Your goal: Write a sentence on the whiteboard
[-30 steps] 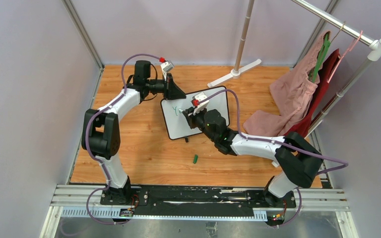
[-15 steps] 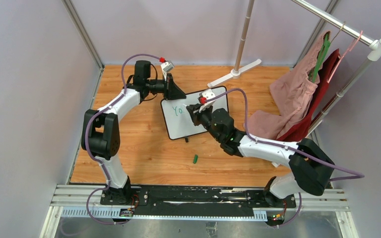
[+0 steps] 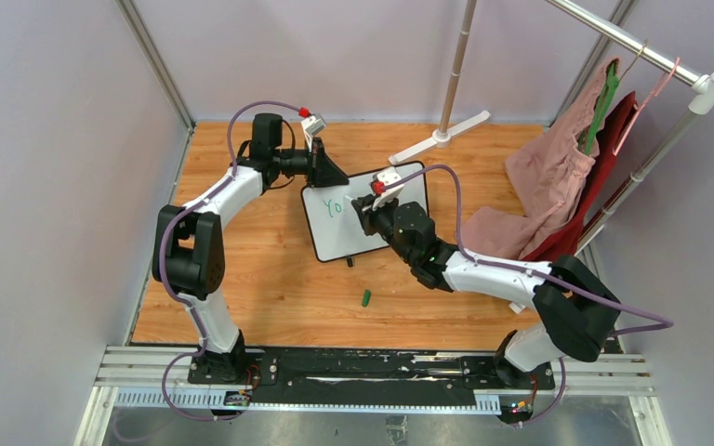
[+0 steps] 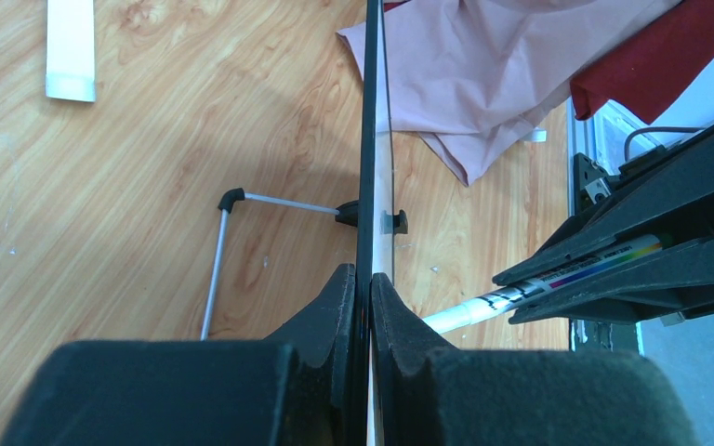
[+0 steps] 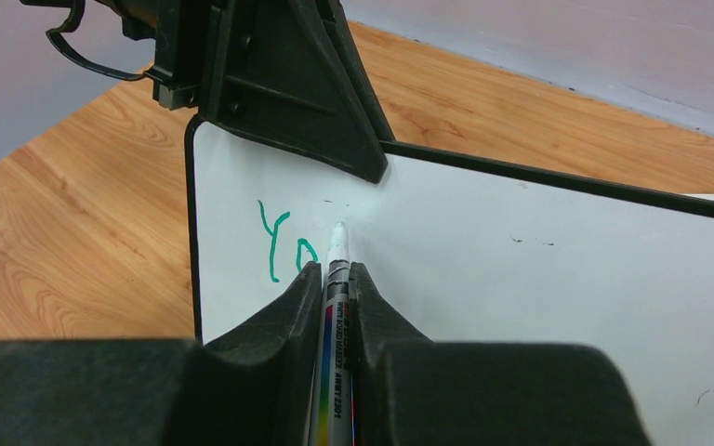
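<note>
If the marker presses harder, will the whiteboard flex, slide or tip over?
Probably stiff: the whiteboard shows a straight, thin edge with no bow. Alone on its small feet it might slide or tip, but the left claw pinches its edge, so it should hold. Its face looks smooth, so the marker may skid.

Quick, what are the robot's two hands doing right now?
The left gripper is closed on the whiteboard edge.
The right gripper is closed, holding the marker.

Two arms (image 3: 232, 190), one whiteboard (image 3: 337, 240), one marker (image 5: 336, 311).
</note>
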You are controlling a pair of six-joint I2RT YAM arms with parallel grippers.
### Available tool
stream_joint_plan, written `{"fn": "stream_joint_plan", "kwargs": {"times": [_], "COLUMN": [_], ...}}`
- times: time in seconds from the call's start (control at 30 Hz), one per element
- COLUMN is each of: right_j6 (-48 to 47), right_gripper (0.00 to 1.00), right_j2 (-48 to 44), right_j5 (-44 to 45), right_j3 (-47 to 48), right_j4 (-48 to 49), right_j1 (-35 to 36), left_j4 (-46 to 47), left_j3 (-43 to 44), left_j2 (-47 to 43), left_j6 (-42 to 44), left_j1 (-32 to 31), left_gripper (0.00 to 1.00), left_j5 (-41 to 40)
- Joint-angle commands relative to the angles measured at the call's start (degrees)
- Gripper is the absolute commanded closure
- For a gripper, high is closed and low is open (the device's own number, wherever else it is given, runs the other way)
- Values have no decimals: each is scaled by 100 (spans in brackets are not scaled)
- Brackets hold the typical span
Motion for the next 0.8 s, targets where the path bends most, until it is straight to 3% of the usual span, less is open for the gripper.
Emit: {"fn": "stream_joint_plan", "kwargs": {"times": [0.0,0.77], "right_j6": [14,85], "right_gripper": [100,100], "right_j2": [81,244], "right_j5": [-52,-10], "right_j3": [39,-91], "right_j4": [74,-5], "right_j1": [-59,-57], "left_j4": [-185,-150], "left_j3": [-141,-153], "left_j2": [-113,-135], "left_j6": [45,24], "left_j1": [-21,-21], "left_gripper": [100,100], "left_j5": [-132,-122]}}
